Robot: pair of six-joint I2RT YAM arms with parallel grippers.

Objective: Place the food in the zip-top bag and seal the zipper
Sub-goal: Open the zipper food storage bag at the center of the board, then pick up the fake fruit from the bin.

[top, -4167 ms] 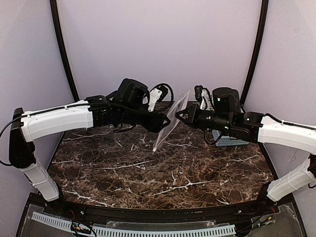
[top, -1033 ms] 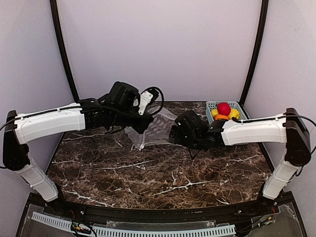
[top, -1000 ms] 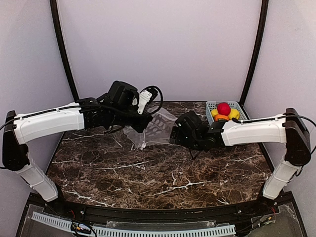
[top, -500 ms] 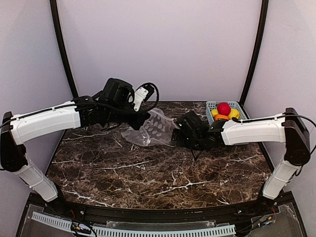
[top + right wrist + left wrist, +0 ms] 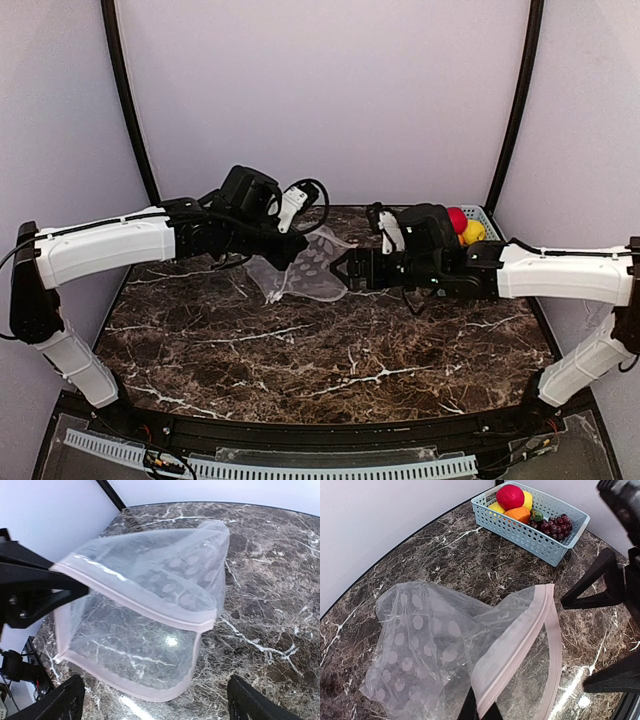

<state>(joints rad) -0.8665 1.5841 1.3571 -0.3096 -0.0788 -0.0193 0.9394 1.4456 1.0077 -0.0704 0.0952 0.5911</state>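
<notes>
I have the left hand (image 5: 298,252) pinched on the zipper (image 5: 517,650) strip of the zip-top bag (image 5: 425,640), holding the mouth above the worktop (image 5: 330,370) while the dotted body sags to the marble. The mouth gapes toward the right hand (image 5: 342,272), whose fingers (image 5: 62,700) are spread wide near the rim and not touching it. At far right, the food lies in the light-blue basket (image 5: 535,537): red apple (image 5: 510,496), orange piece (image 5: 521,514), grape bunch (image 5: 554,527).
</notes>
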